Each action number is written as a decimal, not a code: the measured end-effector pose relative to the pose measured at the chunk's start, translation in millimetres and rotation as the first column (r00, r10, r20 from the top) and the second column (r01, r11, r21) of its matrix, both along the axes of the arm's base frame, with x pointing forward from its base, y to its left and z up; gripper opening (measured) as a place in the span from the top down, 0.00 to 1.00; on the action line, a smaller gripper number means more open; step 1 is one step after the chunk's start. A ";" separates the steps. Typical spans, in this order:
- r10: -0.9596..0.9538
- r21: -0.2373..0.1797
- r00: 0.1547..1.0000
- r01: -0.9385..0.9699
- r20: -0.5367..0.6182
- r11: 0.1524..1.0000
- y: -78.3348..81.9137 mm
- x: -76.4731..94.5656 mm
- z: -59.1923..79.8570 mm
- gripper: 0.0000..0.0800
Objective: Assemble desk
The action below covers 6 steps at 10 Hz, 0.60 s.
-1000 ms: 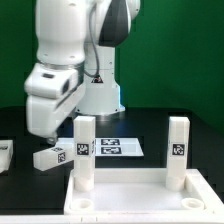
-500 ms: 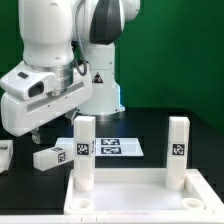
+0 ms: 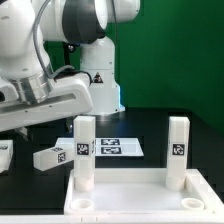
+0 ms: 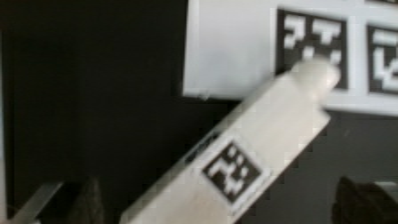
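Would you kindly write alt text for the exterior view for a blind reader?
A white tabletop on a black table has one leg and a second leg upright at its far corners; a third leg lies loose at the exterior view's left, below the robot arm.

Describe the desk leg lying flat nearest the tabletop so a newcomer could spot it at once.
Find the white tabletop at the front, with two legs standing in it. Past its corner on the exterior view's left lies the loose leg on the black table. Unlike those upright ones, it lies on its side.
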<state>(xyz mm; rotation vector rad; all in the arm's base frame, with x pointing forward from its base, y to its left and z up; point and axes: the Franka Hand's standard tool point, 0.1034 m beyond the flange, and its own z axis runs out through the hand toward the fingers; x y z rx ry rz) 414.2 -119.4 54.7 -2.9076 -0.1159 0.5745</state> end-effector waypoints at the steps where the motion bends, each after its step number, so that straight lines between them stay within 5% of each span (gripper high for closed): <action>1: -0.033 -0.013 0.999 0.033 -0.009 0.999 3.8 -2.0 -0.9 0.19; 3: -0.208 -0.076 0.978 0.205 -0.028 0.976 5.6 -0.6 -1.7 0.19; 6: -0.558 -0.063 0.808 0.557 -0.190 0.828 -10.4 1.8 -11.4 0.19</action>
